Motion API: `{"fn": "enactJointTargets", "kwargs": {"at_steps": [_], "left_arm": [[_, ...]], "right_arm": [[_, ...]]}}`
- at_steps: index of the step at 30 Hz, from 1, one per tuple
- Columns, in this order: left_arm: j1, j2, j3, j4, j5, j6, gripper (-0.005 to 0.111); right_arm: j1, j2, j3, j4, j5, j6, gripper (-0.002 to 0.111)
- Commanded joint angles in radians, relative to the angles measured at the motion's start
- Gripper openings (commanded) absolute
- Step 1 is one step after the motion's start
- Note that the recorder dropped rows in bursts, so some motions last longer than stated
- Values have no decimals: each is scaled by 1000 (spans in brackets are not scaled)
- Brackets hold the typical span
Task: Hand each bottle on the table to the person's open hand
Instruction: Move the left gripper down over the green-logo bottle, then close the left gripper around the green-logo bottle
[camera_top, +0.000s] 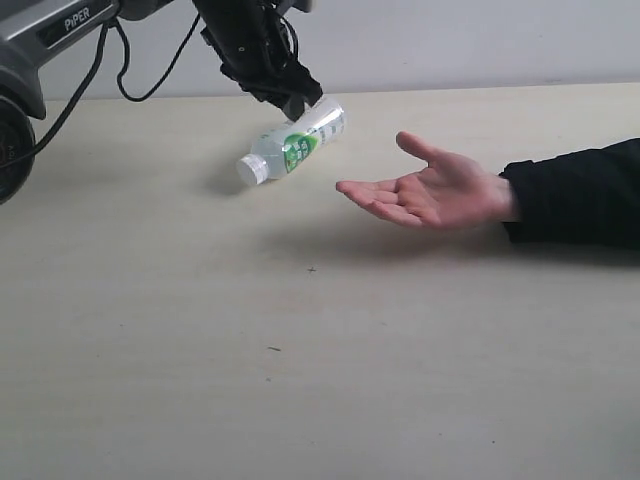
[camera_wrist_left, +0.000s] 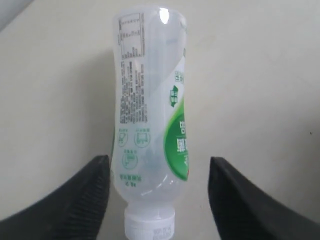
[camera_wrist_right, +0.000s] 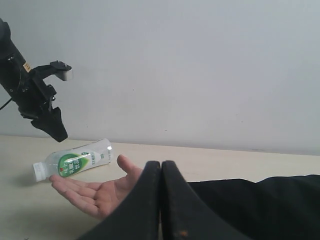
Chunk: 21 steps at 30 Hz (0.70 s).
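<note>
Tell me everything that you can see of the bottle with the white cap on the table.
The bottle is small, of clear plastic, with a white cap and a label with a green patch and fine print. It lies on its side on the pale table. The robot's left hand hangs open over it, a finger on each side, not touching. The person's open hand is beside it, apart.

Bottle (camera_top: 292, 146) left of open hand (camera_top: 430, 190)
</note>
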Motion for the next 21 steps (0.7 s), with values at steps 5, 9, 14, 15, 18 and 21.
{"fn": "enactJointTargets", "kwargs": {"at_steps": [5, 9, 14, 15, 18, 21], "left_arm": [[-3, 28, -8, 1, -102, -24, 62], [-3, 50, -8, 3, -129, -24, 75], [-3, 74, -8, 7, -161, 4, 75], [-3, 81, -8, 7, -169, 12, 75], [-3, 97, -8, 7, -189, 35, 75], [-3, 114, -8, 7, -192, 81, 75]], "right_arm": [[-3, -5, 3, -1, 1, -1, 0], [-3, -5, 3, -1, 1, -1, 0], [-3, -5, 3, -1, 1, -1, 0], [-3, -5, 3, -1, 1, -1, 0], [-3, -5, 3, -1, 1, -1, 0], [-3, -5, 3, -1, 1, -1, 0]]}}
